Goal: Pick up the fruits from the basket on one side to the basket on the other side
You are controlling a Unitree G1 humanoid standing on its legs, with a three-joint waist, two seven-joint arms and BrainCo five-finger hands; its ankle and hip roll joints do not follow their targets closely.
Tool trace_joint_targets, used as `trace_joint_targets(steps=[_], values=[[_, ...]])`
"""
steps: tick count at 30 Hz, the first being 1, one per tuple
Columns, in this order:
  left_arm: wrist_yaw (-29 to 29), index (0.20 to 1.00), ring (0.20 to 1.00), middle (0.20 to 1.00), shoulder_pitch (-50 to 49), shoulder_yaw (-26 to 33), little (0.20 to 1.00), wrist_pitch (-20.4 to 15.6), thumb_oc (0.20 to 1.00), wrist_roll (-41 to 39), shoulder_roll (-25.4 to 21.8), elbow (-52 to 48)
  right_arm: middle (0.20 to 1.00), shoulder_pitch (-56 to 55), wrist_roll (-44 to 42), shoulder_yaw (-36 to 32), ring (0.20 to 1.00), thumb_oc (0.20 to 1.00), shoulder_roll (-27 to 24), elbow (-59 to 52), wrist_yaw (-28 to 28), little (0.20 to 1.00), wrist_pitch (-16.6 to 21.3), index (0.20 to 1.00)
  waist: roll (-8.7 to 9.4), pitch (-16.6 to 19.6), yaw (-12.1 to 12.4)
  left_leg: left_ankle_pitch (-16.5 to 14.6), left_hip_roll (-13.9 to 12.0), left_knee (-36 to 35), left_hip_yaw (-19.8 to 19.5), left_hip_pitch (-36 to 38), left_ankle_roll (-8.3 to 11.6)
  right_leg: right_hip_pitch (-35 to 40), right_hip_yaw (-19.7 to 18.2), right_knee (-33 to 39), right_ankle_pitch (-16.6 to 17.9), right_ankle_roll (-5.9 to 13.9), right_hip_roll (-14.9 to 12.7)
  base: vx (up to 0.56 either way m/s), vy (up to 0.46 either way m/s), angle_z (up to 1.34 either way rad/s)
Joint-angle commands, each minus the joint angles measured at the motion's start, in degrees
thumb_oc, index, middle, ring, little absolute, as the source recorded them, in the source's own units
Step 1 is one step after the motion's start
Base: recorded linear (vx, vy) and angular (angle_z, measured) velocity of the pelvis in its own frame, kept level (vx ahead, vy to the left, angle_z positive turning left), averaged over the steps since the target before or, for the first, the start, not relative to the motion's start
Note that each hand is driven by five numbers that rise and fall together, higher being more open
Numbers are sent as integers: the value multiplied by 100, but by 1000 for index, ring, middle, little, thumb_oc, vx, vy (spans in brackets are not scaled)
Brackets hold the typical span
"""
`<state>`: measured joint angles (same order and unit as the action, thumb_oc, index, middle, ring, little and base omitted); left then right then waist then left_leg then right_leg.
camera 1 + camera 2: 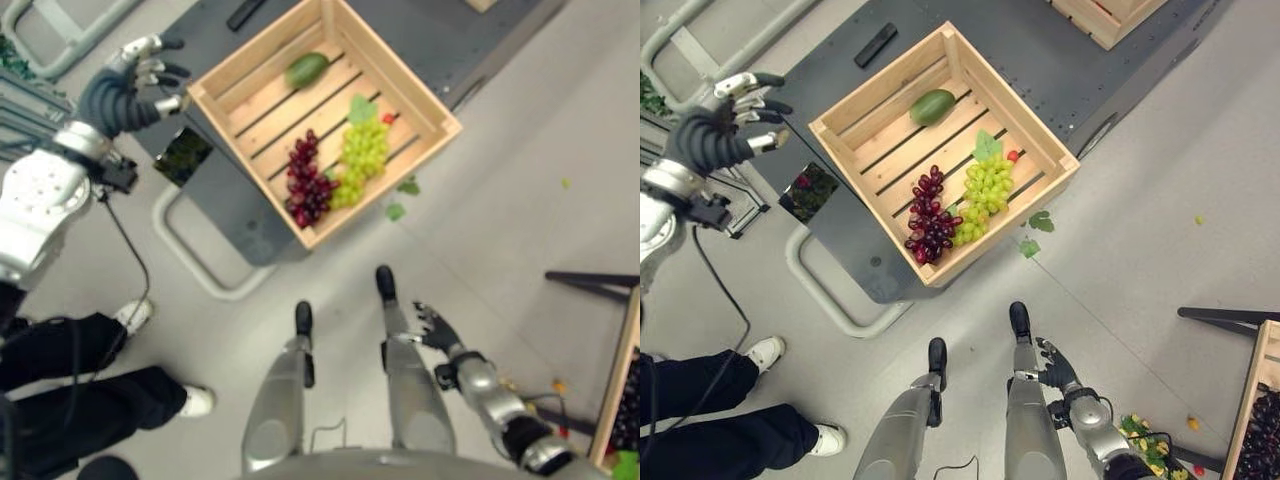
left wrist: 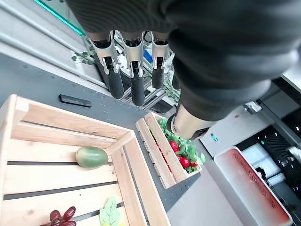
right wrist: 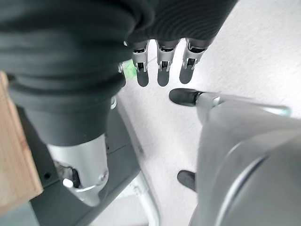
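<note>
- The head views show a wooden crate [image 1: 325, 115] on the dark worktop [image 1: 1060, 75], set at that worktop's near edge. In it lie a green mango [image 1: 306, 70] by the far wall, a bunch of dark red grapes [image 1: 306, 183] and a bunch of green grapes [image 1: 360, 158] side by side near the front wall, the green bunch topped by a leaf with a small red fruit beside it.
- The left wrist view adds a second, smaller crate [image 2: 162, 153] further along the worktop, holding red fruit among green leaves (barely cropped into the right eye view), plus a flat black bar [image 2: 75, 100] beyond the big crate.
- The left robot hand [image 1: 140, 80] hangs just outside the crate's left corner, fingers straight and spread, holding nothing.
- The right robot hand [image 1: 435, 328] hangs high over the floor, fingers relaxed and empty.
- A third crate [image 1: 1258, 415] of dark grapes stands on a black-legged stand at the right edge.
- A person's legs [image 1: 90, 385] stand at left.
</note>
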<state>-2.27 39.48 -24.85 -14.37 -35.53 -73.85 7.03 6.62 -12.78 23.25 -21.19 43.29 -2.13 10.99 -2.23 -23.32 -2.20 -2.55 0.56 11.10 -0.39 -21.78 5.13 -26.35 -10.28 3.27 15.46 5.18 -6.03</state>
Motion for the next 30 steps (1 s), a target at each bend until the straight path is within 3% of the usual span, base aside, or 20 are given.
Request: trace_joint_targets(steps=[1,4,9,10,16,21,25,30], values=[[-238,1000,1000,1000,358,-35,1000,-239,1000,394,71,250,1000,-180,-13,114,1000,1000,-182,-129,25,1000,110,1000,-379,338,-138,561,149,-527,-98,-236,-85,459,-99,-114,-923,393,67,0,0,0],[-305,1000,1000,1000,618,-321,1000,-90,1000,811,344,359,1000,-174,-83,96,1000,1000,-145,-55,-24,1000,103,1000,-361,317,-178,571,141,-524,-92,-281,-79,398,-102,-126,-927,383,84,0,0,0],[-634,1000,1000,1000,1258,-758,1000,184,1000,2400,886,562,1000,-132,-162,-15,1000,1000,-97,25,-96,1000,105,1000,-340,239,-268,575,119,-544,-58,-338,-75,296,-136,-146,-928,376,105,-16,-8,3],[-834,1000,1000,1000,1561,-1017,1000,309,1000,3167,1011,607,1000,-124,-196,-38,1000,1000,-111,-20,-119,1000,131,1000,-348,205,-300,563,115,-543,-39,-343,-75,278,-157,-154,-929,377,111,-31,20,-5],[-922,1000,1000,1000,1665,-1051,1000,486,1000,4167,1431,992,1000,-258,-120,-243,1000,1000,-276,-246,-201,1000,198,1000,-422,102,-400,546,103,-534,65,-387,-97,167,-246,-180,-911,384,116,-11,23,-8],[-1384,1000,1000,1000,2080,-1591,1000,804,1000,5977,1893,1667,1000,-282,-17,-510,1000,1000,-497,-378,-440,1000,344,1000,-565,-72,-616,457,128,-431,281,-462,-129,27,-420,-205,-874,409,105,-11,55,-20],[-1466,1000,1000,1000,2211,-1798,1000,891,1000,6346,2010,2001,1000,-293,12,-590,1000,1000,-556,-435,-519,1000,387,1000,-599,-114,-667,397,136,-335,368,-509,-142,-25,-480,-221,-859,420,92,-5,49,-17],[-1626,1000,1000,1000,2649,-2516,1000,1046,1000,7264,2248,2928,1000,-257,16,-695,1000,1000,-688,-481,-709,1000,493,1000,-703,-219,-871,268,152,-145,568,-589,-172,-159,-634,-307,-834,455,88,4,65,-14]])
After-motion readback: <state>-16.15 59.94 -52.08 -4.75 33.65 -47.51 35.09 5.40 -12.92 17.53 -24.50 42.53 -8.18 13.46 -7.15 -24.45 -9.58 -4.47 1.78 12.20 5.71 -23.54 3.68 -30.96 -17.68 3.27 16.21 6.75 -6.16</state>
